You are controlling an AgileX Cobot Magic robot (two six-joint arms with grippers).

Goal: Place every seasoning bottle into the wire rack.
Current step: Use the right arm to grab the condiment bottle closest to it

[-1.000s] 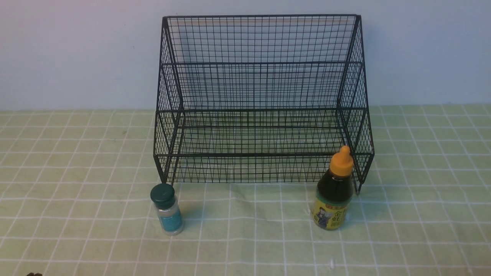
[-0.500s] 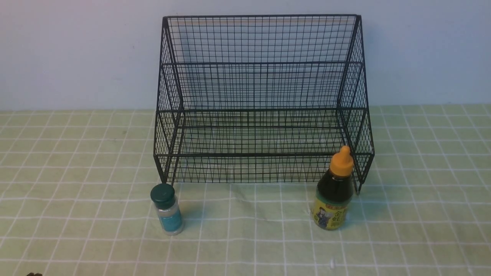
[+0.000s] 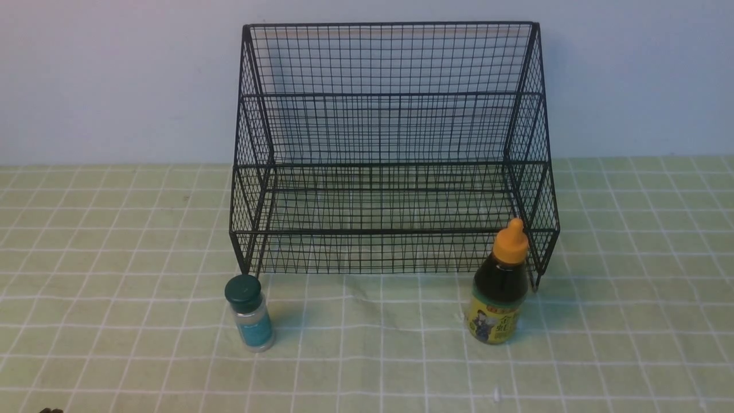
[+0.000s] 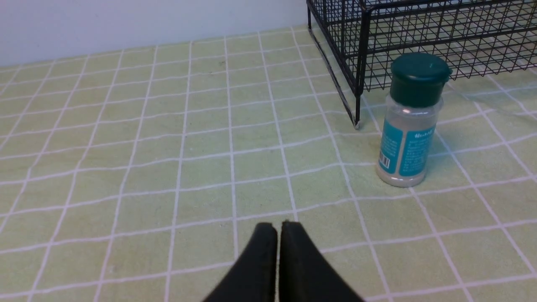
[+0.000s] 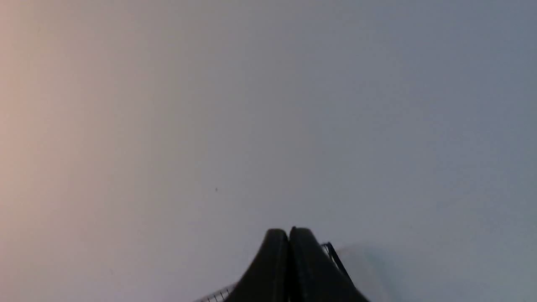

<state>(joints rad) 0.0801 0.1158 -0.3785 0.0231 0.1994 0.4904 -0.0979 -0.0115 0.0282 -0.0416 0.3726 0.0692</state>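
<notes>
A desk (image 3: 114, 344) spread with a pale green cloth ruled in white squares runs back to a plain grey-blue wall (image 3: 114, 86). At the rear of the desk, close to the wall, stands the wire rack (image 3: 393, 166), a black mesh frame with stepped shelves, sloping sides and short legs, its open front turned toward the robot.

Both seasoning bottles stand upright on the cloth, outside the rack and in front of it, well apart from each other. The dark-liquid bottle (image 3: 498, 289), the taller of the two, with a yellow label, sits just before the rack's front right corner, next to that corner's leg. Its orange pointed cap overlaps the lower front rail in the front view. The shaker jar (image 3: 249, 312), clear with a teal label and a dark green round cap, stands just before the rack's front left leg.

The left hand (image 4: 278, 226) hangs low over bare cloth, its two black fingers pressed together on nothing. The shaker jar and the rack's leg lie ahead of it, apart from its tips. The right hand (image 5: 288, 233) is likewise closed and empty, its fingers touching. It is pointed at the bare wall, with only a corner of the rack's mesh showing beside it.
</notes>
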